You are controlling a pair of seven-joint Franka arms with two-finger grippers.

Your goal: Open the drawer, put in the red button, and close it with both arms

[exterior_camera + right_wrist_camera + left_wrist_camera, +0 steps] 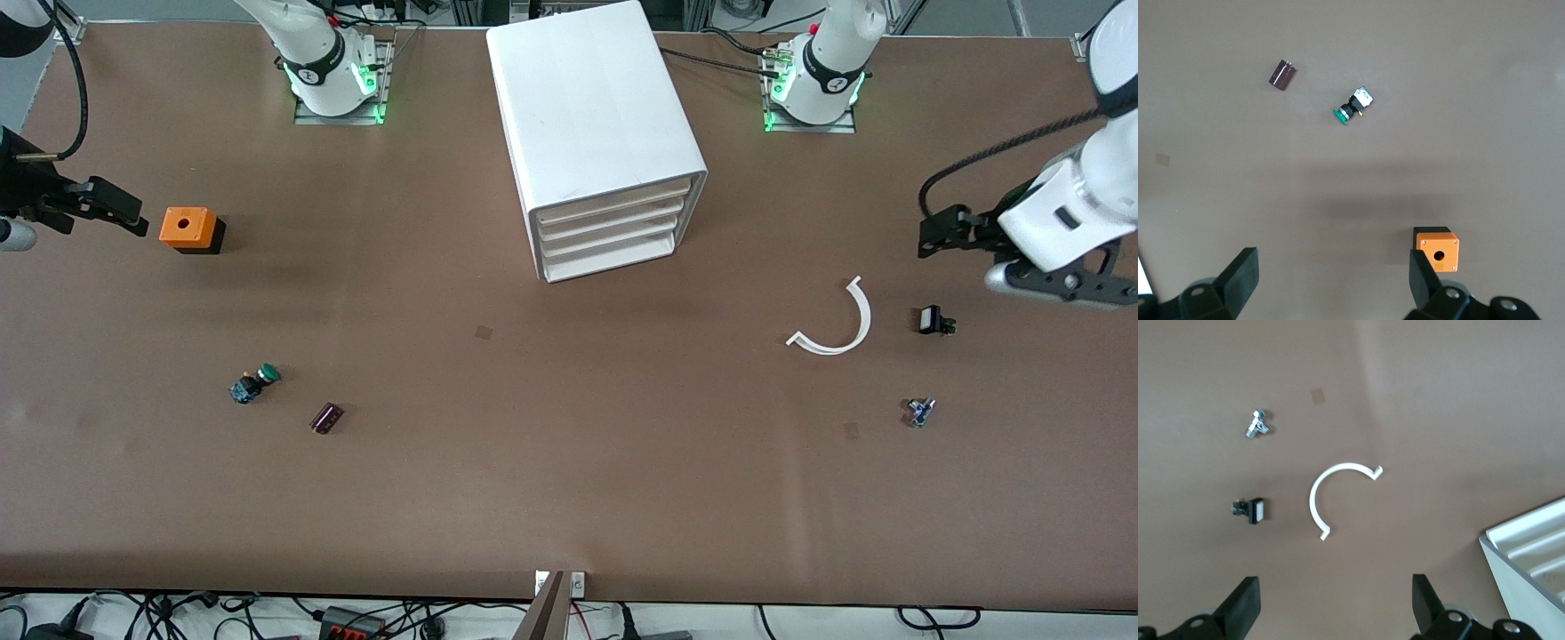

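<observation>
The white drawer unit [613,227] stands mid-table near the robot bases, its four drawers all shut; one corner of it [1531,547] shows in the left wrist view. No red button shows in any view. My left gripper [942,233] [1336,603] hangs open and empty over the left arm's end of the table, with bare table between its fingers. My right gripper [116,209] [1333,277] hangs open and empty over the right arm's end, beside the orange box [188,228] [1437,249].
A green-capped switch [253,384] [1353,107] and a dark cylinder [326,418] [1282,74] lie toward the right arm's end. Toward the left arm's end lie a white curved strip [836,324] [1331,495], a black-and-white part [933,320] [1251,510] and a small metal part [920,412] [1258,423].
</observation>
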